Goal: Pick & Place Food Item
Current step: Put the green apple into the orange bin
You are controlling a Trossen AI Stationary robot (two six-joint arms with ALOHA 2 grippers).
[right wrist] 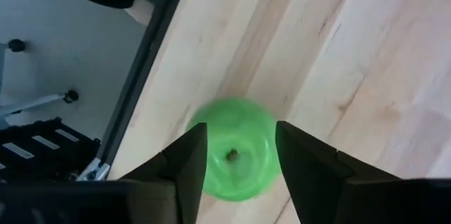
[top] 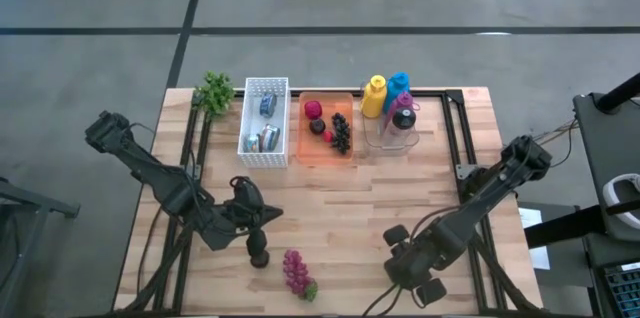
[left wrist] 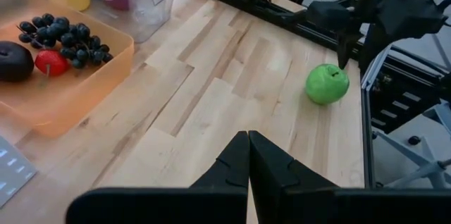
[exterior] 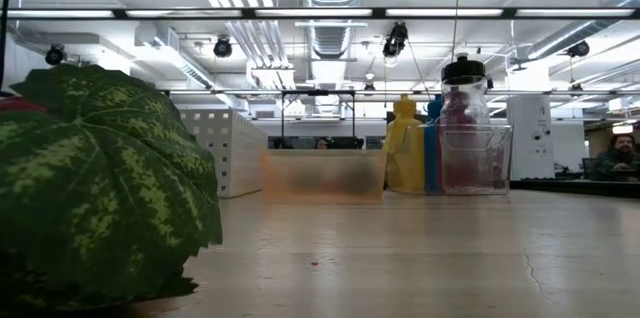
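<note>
Right gripper hangs straight above the green apple, fingers parted either side of it, not gripping. Apple sits on the table by the near right edge, well apart from the orange tray of fruit. Judgement: straddling it for a pick. Left gripper clenched, empty, waiting near the purple grapes

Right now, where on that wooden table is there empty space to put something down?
Bare wood spans the middle, between the orange plastic tray and the purple grape bunch, and between the left gripper and right gripper. The back edge is crowded: white perforated basket, tray, clear bottle bin.
</note>
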